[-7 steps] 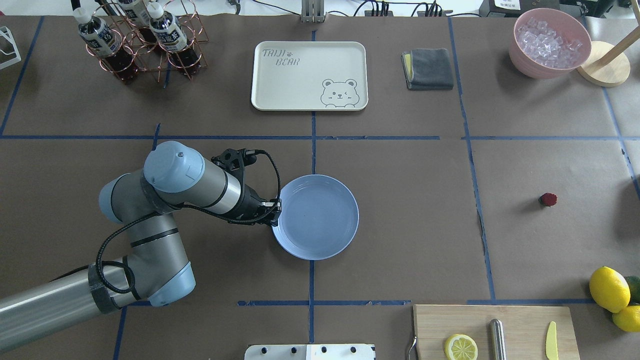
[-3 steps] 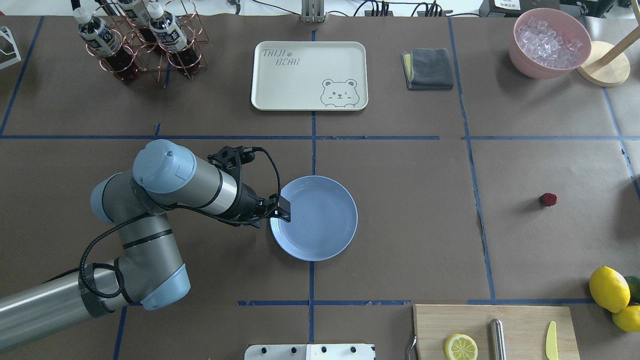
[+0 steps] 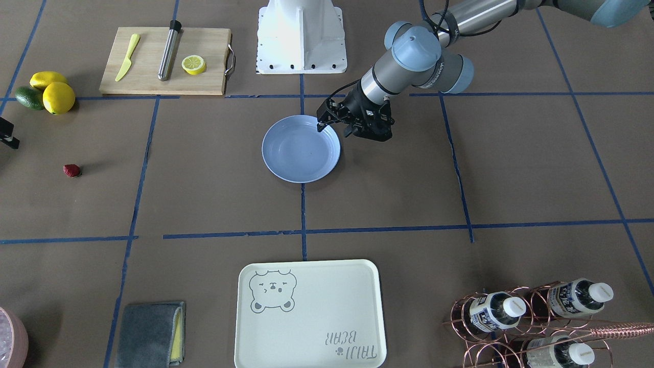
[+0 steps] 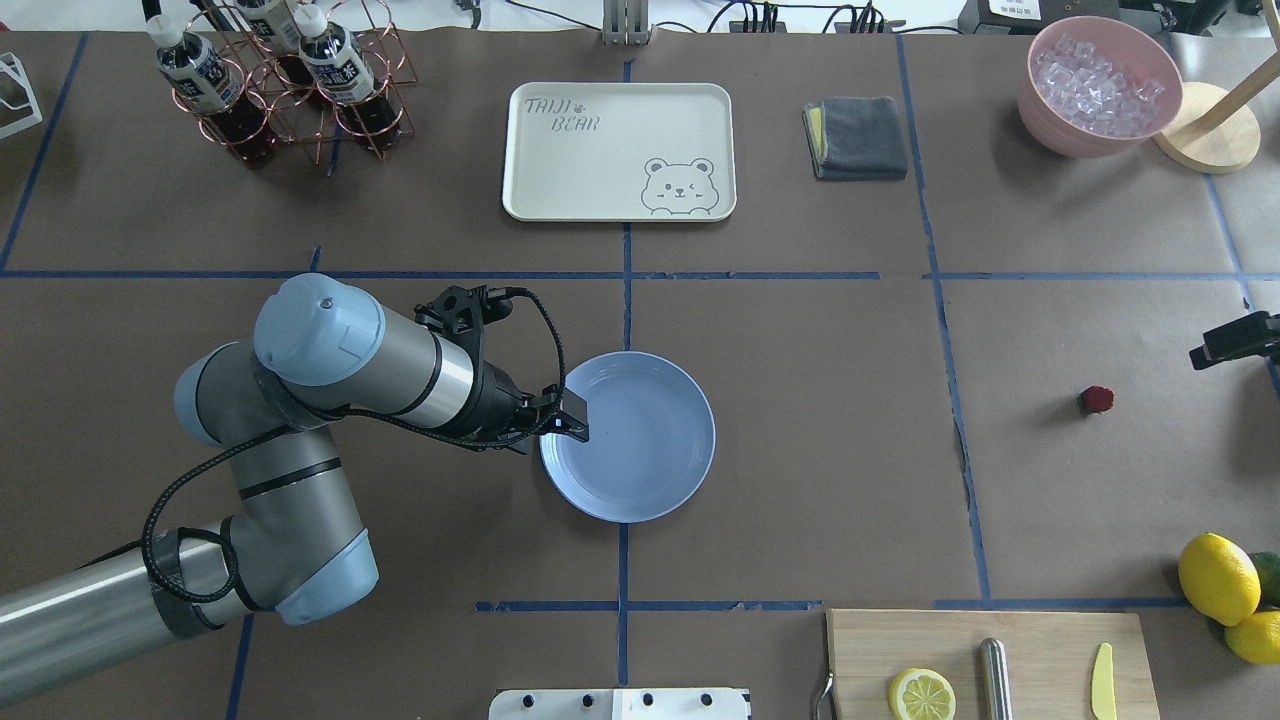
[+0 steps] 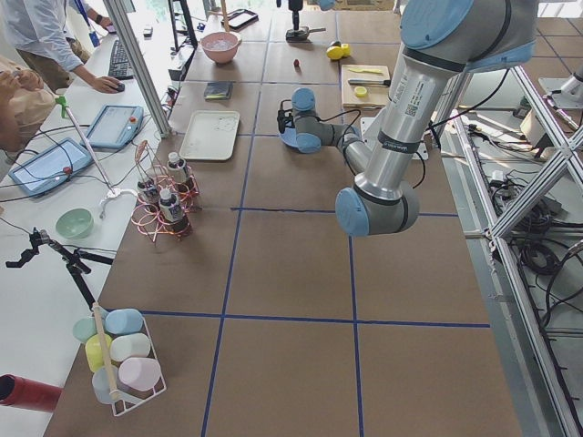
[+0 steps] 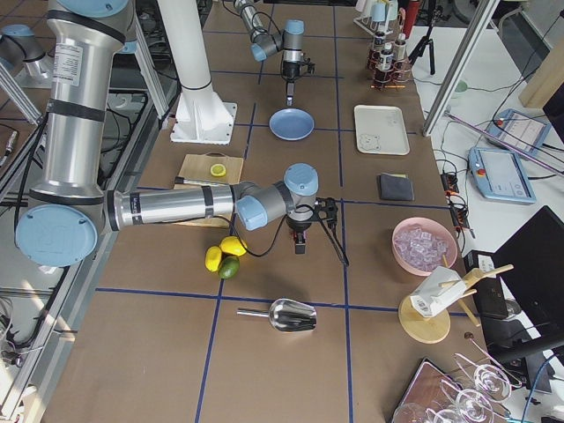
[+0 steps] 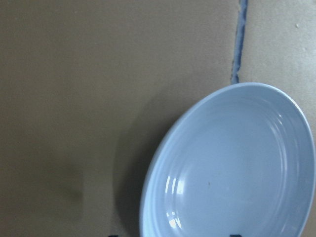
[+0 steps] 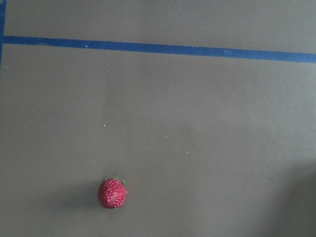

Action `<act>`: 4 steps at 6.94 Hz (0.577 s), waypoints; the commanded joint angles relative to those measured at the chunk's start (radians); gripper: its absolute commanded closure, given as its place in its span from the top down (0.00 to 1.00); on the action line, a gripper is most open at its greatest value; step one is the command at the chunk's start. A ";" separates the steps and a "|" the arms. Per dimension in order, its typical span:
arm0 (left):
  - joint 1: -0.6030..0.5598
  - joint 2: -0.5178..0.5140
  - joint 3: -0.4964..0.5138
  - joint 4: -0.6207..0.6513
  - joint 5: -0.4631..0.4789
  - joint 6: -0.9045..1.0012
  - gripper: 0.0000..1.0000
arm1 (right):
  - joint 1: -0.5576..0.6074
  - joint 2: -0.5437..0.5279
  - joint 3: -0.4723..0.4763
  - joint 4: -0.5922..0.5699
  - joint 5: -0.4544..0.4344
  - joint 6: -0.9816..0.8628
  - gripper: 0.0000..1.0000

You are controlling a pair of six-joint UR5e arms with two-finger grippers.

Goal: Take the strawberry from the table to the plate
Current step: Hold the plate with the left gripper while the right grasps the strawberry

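The tiny dark red strawberry (image 4: 1096, 399) (image 3: 72, 170) lies on the brown table (image 4: 820, 420) at the robot's far right. In the right wrist view the strawberry (image 8: 112, 193) sits low and left of centre. My right gripper (image 4: 1232, 341) pokes in from the edge beyond the strawberry, and I cannot tell whether it is open or shut. The pale blue plate (image 4: 640, 470) (image 3: 299, 151) (image 7: 237, 173) rests empty at the table's middle. My left gripper (image 4: 570, 422) (image 3: 334, 128) hovers open over the plate's rim, holding nothing.
A wooden board (image 4: 1040, 640) with a lemon half, a steel rod and a yellow knife lies at the near edge. Two lemons (image 4: 1218, 578) and a lime sit near the strawberry. Farther back stand a cream tray (image 4: 618, 150), grey cloth (image 4: 856, 137), pink ice bowl (image 4: 1098, 85) and bottle rack (image 4: 290, 80).
My left gripper has opened and come off the plate's rim and stands slightly over it. My right gripper has come into the overhead view at the right edge.
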 commanded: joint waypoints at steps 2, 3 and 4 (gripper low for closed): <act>0.000 0.002 -0.008 0.000 0.027 -0.014 0.88 | -0.163 0.017 -0.065 0.169 -0.126 0.199 0.99; 0.001 0.002 -0.008 0.000 0.027 -0.026 0.88 | -0.190 0.029 -0.083 0.171 -0.144 0.210 0.99; 0.001 0.002 -0.009 0.000 0.027 -0.028 0.88 | -0.201 0.031 -0.085 0.169 -0.143 0.210 0.99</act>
